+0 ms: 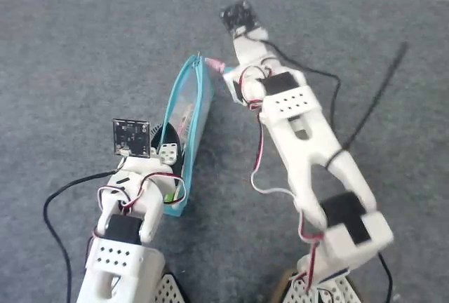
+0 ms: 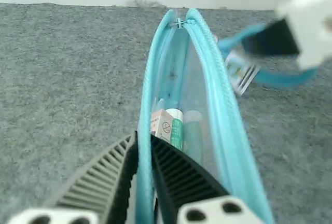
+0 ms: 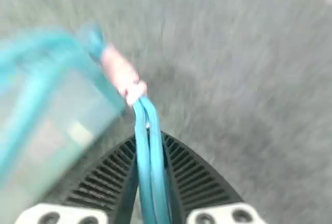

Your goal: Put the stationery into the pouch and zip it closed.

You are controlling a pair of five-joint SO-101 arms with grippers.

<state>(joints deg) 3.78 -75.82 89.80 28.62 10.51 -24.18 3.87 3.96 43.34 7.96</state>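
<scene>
Table (image 1: 84,71), grey and fuzzy, carries everything, and the two arms come in from its near edge. The right arm (image 1: 309,142) stretches far out toward the far edge, while the left arm (image 1: 126,247) is tucked close to the near edge. Between them the teal pouch (image 1: 200,106) stands on its long side about mid-table, running from near edge to far edge. It looks propped up this way only because it is gripped at both ends. The left pincer (image 2: 143,146) is clenched on the pouch's near rim, most likely as an anchor so the pouch cannot slide or topple when its other end is pulled. The stationery (image 2: 174,128), white and green pieces, already sits inside behind the clear wall, so the filling step seems done. At the far end the right pincer (image 3: 149,140) is clamped on the thin teal strap (image 3: 145,115), which leads up to a pink tab (image 3: 122,76). Gripping there draws the pouch taut along its length, which a zip needs to run smoothly. The small zip pull (image 2: 179,23) sits at the far tip, where the two teal edges meet. Whether the zip is fully shut I cannot tell.
</scene>
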